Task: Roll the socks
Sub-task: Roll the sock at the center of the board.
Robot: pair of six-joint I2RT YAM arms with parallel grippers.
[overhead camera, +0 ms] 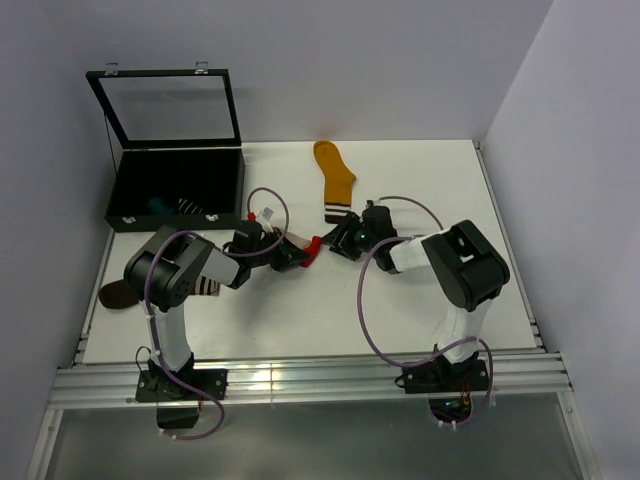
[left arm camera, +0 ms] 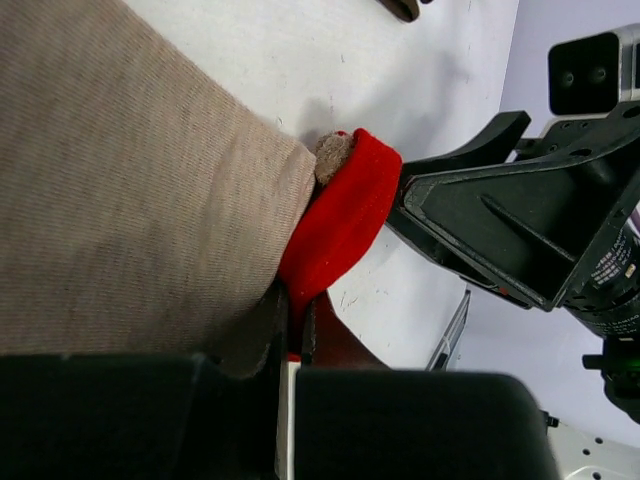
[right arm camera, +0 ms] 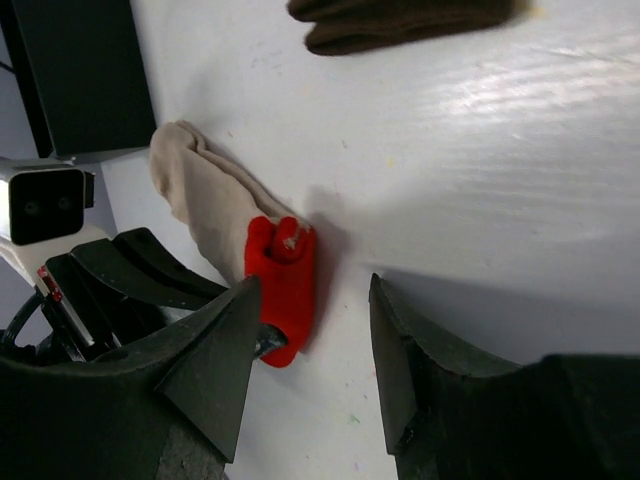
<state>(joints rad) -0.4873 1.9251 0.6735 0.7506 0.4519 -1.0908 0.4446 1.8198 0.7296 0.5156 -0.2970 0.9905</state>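
one beige sock [right arm camera: 200, 195], mostly hidden from above, red end [right arm camera: 285, 290] pinched in closed left fingers [left arm camera: 420, 420], right fingers [right arm camera: 440, 370] parted, empty

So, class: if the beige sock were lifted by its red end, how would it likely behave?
Probably floppy: the sock lies creased and flattened, so it would likely droop. It looks like thin knit, so likely light. The red end is folded over, suggesting it bunches easily.
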